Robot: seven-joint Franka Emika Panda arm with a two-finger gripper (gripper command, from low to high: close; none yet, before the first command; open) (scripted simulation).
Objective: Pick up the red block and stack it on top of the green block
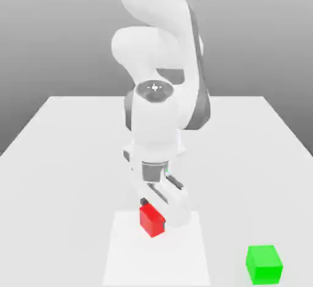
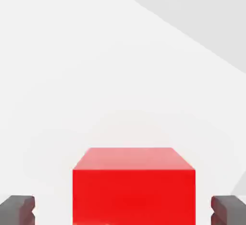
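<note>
We have the fingers [image 2: 18,208] spread wide, one on either side of the red block [image 1: 151,220], with a gap to each side face in the hand view. Nothing pinched. The red block sits at the far part of the white square [image 1: 153,262] on the tabletop [image 1: 238,163], a bit toward the exterior view's left of the square's middle, turned at an angle to the square's edges. We see its faces as plain bright red. The arm [image 1: 154,120] comes in from the far side, hand down low at the block, angled across the square, its bulk toward the exterior view's right of the red block. The green block [image 1: 264,264] is well apart from it, near and toward the exterior view's right, off the white square and directly on the tabletop, top face bare. So the two blocks are not stacked. We can't tell from these views exactly how far down the red block's sides the fingertips reach, but they stand clear of it, not closed on it.
</note>
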